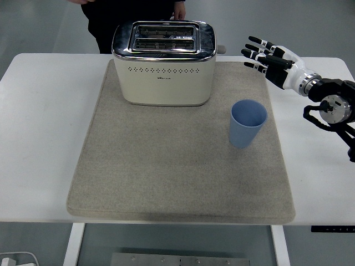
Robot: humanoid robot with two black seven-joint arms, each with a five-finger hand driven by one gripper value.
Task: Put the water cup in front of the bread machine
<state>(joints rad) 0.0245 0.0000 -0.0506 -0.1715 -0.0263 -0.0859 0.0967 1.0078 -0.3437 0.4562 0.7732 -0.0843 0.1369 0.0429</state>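
I'm looking at a lab test station: white table (pixel 44 138), grey mat (pixel 166 183), bare grey floor (pixel 310 27), person standing (pixel 133 16) opposite.

The surface (pixel 39 138) was a white top with rounded far corners, resting on white legs (pixel 74 244) visible below its near edge. A grey-beige mat (pixel 183 177) covered its middle, lying flat with one short edge near the front. The floor (pixel 33 27) beyond was smooth grey, evenly lit, with a pale line running across it. A person in dark clothing (pixel 127 16) stood at the far side. Under the surface, a grey metal plate (pixel 172 259) and a white object (pixel 16 259) at the lower left showed partly.
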